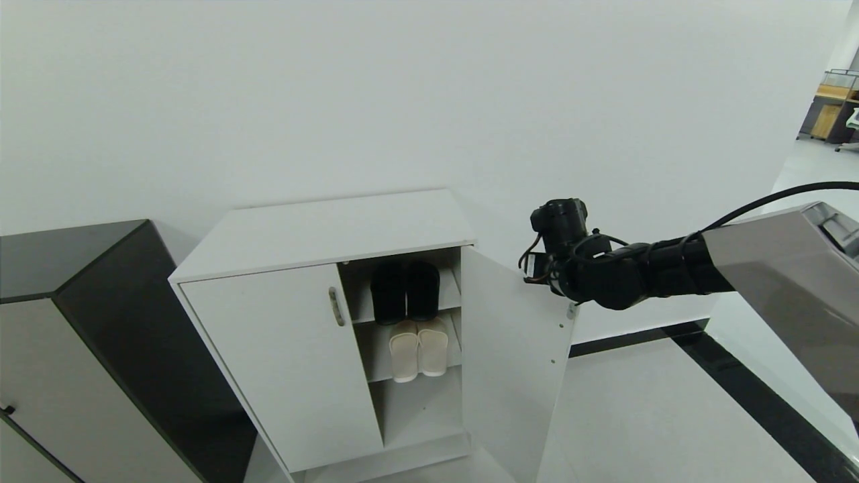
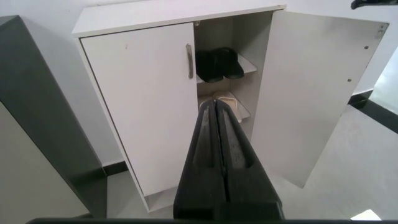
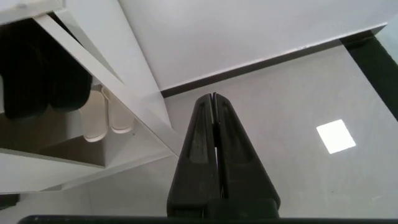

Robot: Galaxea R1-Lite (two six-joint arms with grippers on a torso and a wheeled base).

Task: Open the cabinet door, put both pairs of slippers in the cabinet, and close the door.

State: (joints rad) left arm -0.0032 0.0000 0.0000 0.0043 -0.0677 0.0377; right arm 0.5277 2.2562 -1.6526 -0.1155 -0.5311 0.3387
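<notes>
R door [image 1: 510,349] open; black slippers [image 1: 405,290] top shelf, white slippers [image 1: 419,349] shelf below. R gripper [image 3: 213,98] near door edge. L gripper [image 2: 214,102] faces cabinet [image 1: 322,228]. Both clenched, empty.

one black slipper pair [image 1: 405,291], one white slipper pair [image 1: 419,349] — one white cabinet [image 1: 322,228], one dark cabinet [image 1: 67,255].

Head looks down on cabinet [image 1: 322,228]; both wrists see it closer

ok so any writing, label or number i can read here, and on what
None: no readable text anywhere.
The white cabinet, its open door, the black slippers and the white slippers show plain surfaces with no print.
The dark cabinet beside it is plain too.
The furniture far back in the room is too small to tell.
</notes>
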